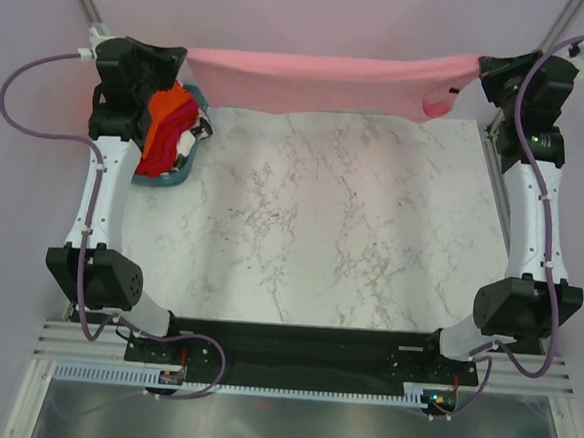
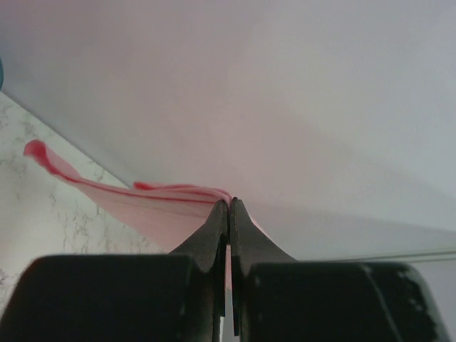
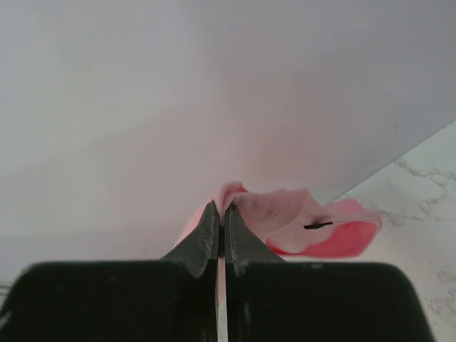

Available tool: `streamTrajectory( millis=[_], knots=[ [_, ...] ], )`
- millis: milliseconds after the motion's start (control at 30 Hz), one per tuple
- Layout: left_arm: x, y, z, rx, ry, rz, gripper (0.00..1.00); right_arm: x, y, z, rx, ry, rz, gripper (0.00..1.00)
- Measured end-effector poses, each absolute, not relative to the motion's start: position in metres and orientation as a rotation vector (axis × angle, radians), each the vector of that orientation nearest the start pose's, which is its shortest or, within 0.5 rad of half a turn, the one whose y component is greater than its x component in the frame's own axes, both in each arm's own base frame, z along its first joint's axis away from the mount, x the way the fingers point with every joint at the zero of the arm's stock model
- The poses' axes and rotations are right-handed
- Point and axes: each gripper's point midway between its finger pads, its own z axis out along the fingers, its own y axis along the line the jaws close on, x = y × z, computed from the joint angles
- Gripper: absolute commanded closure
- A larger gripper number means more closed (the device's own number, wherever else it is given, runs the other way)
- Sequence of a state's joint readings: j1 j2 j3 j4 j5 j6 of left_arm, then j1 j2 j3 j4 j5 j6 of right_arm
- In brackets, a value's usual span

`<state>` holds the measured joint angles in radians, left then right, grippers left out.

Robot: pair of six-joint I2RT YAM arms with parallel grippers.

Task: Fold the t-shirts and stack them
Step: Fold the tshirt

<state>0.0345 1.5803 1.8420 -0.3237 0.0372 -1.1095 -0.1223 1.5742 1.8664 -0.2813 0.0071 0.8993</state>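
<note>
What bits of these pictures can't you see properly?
- Top view: the left arm covers part of the basket, so its bunched shirts can't be counted.
- Top view: the left gripper and right gripper hide the bits of shirt between their fingers.
- Wrist views: each gripper's body blocks most of the pink shirt.
- Right wrist view: the shirt's black mark is too small to read.
</note>
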Motion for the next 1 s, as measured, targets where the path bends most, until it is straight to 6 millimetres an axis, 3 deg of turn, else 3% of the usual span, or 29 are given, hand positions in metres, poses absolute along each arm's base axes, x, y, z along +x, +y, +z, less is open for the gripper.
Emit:
streamTrajectory(
  millis=[33,100,233,267,300,367,467,600,800,900,1000],
  knots=[
    [0.495,-0.027,0.455,-0.892,1.446,-0.849,0.98,0.491,-0.027,0.468,0.785,1.406,0.616,1.00],
    [0.500,-0.029,0.412,-0.911,1.489,-0.845,0.98,0.497,-0.024,0.427,0.803,1.467,0.627,1.00],
    [0.495,-0.030,0.277,-1.012,1.649,-0.792,0.98,0.494,-0.025,0.295,0.919,1.674,0.597,1.00],
    [0.489,-0.030,0.248,-1.037,1.686,-0.781,0.98,0.486,-0.026,0.256,0.960,1.731,0.581,1.00],
    [0.475,-0.033,0.199,-1.081,1.751,-0.768,0.98,0.475,-0.026,0.218,1.006,1.797,0.560,1.00],
    [0.446,-0.036,0.134,-1.150,1.840,-0.743,0.98,0.450,-0.026,0.156,1.083,1.901,0.520,1.00],
    [0.411,-0.041,0.080,-1.204,1.923,-0.724,0.98,0.420,-0.027,0.104,1.153,1.993,0.474,1.00],
    [0.393,-0.043,0.057,-1.200,1.928,-0.731,0.98,0.397,-0.029,0.071,1.176,2.032,0.429,1.00],
    [0.363,-0.041,0.048,-1.170,1.921,-0.721,0.98,0.347,-0.037,0.037,1.233,2.049,0.340,1.00],
    [0.344,-0.038,0.052,-1.152,1.904,-0.711,0.98,0.323,-0.040,0.034,1.244,2.026,0.300,1.00],
    [0.330,-0.037,0.062,-1.132,1.878,-0.712,0.98,0.309,-0.042,0.044,1.231,1.975,0.282,1.00]
  ],
)
